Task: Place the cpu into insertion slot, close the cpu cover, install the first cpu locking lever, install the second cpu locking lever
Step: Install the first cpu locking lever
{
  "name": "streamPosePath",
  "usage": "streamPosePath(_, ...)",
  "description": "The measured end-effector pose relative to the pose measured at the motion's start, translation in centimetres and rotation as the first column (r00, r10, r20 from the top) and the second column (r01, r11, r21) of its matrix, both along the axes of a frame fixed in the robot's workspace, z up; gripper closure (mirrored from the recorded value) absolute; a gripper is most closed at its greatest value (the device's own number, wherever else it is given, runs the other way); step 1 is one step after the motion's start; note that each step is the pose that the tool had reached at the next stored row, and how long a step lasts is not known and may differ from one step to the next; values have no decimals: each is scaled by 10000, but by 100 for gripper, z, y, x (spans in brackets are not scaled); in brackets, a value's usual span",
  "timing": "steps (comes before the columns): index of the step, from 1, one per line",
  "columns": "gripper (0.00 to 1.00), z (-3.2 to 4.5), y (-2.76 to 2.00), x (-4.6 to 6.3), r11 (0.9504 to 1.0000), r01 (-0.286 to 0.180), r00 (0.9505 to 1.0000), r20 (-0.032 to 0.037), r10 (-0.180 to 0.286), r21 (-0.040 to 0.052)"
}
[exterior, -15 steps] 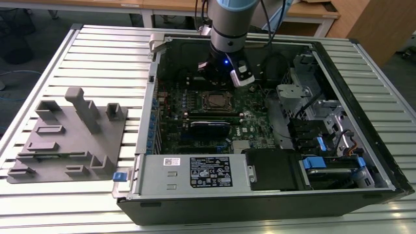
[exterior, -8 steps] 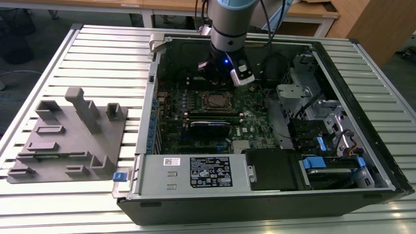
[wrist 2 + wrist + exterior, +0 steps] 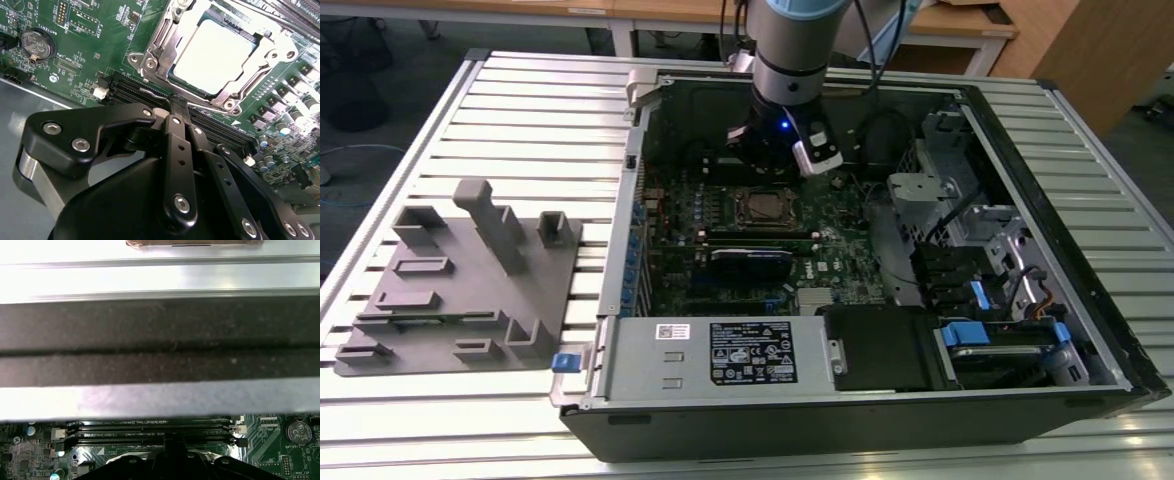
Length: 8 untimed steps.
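Observation:
The cpu (image 3: 214,56), a flat square with a pale silver top, lies in the insertion slot (image 3: 150,64). The silvery cpu cover (image 3: 248,85) lies flat around it, framing its top. A thin metal locking lever (image 3: 156,94) runs along the socket edge nearest my fingers. My black gripper (image 3: 176,105) is shut, its tips together just beside that edge and over the black memory slots (image 3: 125,89); nothing shows between them. In the exterior view the gripper (image 3: 765,165) hangs inside the open computer case, just behind the socket (image 3: 761,207).
The green motherboard (image 3: 834,235) lies in the open case (image 3: 1067,250), with drive bays and cables at the exterior view's right. A grey fixture plate (image 3: 460,280) sits on the table at the exterior view's left. A coin battery (image 3: 36,45) lies near the slots. The case wall (image 3: 160,340) is close.

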<state>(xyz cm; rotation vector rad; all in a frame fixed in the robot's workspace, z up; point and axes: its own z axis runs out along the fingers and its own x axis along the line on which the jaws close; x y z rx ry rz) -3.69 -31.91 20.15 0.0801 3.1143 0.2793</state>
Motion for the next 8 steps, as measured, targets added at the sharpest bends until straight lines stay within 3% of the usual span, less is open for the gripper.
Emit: streamPosePath(8, 89, -1, 0, 6, 9999, 137, 9999, 1, -137, -3)
